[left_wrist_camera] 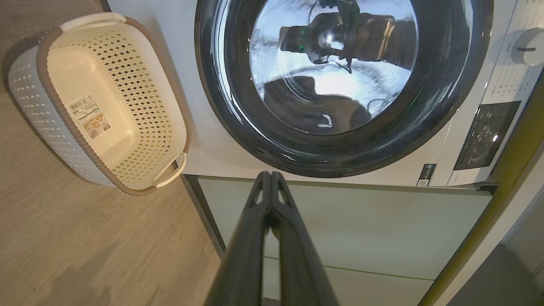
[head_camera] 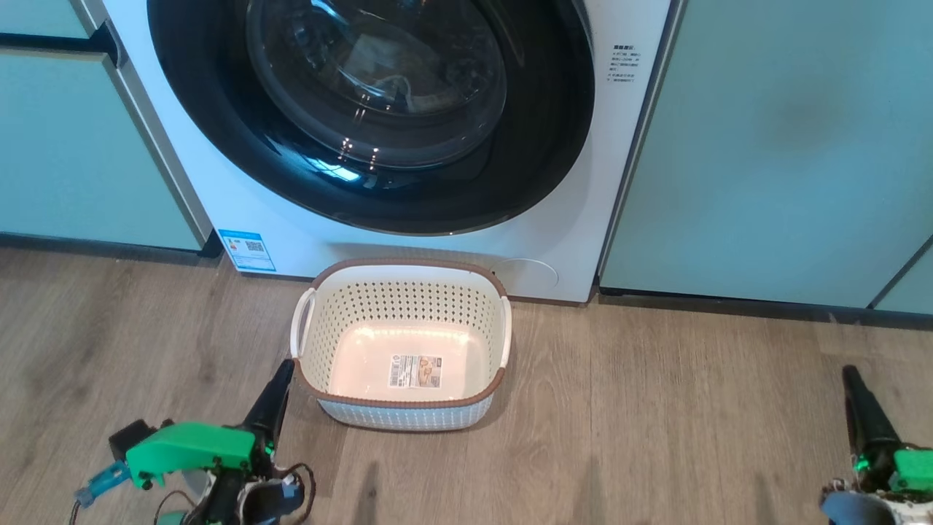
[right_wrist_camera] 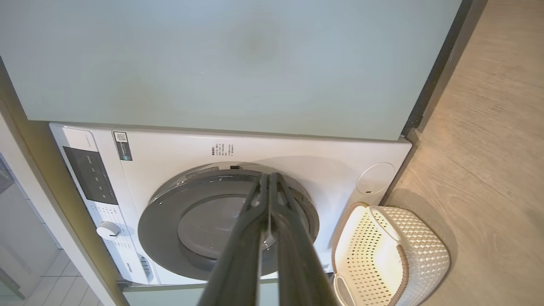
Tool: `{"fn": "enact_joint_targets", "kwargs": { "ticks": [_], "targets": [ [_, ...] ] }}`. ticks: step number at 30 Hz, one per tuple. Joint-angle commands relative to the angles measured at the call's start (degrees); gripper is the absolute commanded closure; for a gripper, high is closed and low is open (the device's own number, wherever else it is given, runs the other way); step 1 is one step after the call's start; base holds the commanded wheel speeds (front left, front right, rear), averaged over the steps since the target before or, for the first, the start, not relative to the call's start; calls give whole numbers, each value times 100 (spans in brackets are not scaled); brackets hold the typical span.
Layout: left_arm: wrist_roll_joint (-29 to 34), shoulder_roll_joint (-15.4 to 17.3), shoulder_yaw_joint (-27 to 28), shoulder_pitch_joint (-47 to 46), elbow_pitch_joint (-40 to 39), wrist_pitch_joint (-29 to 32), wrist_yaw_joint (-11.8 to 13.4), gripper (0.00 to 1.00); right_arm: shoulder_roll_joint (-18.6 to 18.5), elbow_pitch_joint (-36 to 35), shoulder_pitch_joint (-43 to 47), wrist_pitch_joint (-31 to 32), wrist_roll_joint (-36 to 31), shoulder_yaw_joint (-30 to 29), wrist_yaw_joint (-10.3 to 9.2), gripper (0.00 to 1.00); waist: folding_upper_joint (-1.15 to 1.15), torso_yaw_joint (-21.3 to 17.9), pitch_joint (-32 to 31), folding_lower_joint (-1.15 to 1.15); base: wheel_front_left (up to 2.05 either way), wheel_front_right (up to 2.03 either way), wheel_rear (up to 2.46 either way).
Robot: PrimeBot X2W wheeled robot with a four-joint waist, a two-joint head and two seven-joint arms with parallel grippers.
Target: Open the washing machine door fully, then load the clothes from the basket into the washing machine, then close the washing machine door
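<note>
**A:** While the head view looks down at the floor (head_camera: 656,408), where does everything sit?

**B:** The washing machine door (head_camera: 554,146) lies flush in the white washing machine (head_camera: 634,189). The basket (head_camera: 408,306) stands just in front of it, bare but for the label (head_camera: 417,370) on its bottom. The left gripper (head_camera: 286,368) is near the basket's left corner and the right gripper (head_camera: 849,373) is well apart at the lower right. Both are pressed together and hold nothing.

**A:** And the left wrist view?

**B:** Its fingers (left_wrist_camera: 246,255) meet at the tips, empty, and lie across a pale green cabinet (left_wrist_camera: 361,229) beside the door's rim. The glass bowl (left_wrist_camera: 331,85) gives only reflections, so I cannot tell whether the clothes are inside.

**A:** The right wrist view?

**B:** It's much the same. That gripper's fingers are closed with nothing between them and lie across the door, and the basket is close beside the machine.

**A:** How would these things handle?

**B:** I judge the door rigid and fairly heavy on its hinge, and its gloss would make it slippery. The glass should not be knocked. I would take it at the outer rim, though I cannot tell which side the catch is on. The basket looks light and stiff, and its white side handles (head_camera: 302,321) are the place to grip it
</note>
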Motion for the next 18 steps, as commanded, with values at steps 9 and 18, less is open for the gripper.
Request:
{"fn": "enact_joint_targets", "kwargs": {
  "ticks": [9,18],
  "targets": [
    [-683,15,274,-354,-145,179,-55,100,-47,-157,-382,183,688,44,-17,100,0,1,-40,0,0,0,0],
    [-725,14,278,-356,-143,189,-56,100,-41,-155,-385,200,723,35,-17,100,0,1,-43,0,0,0,0]
  ]
}}
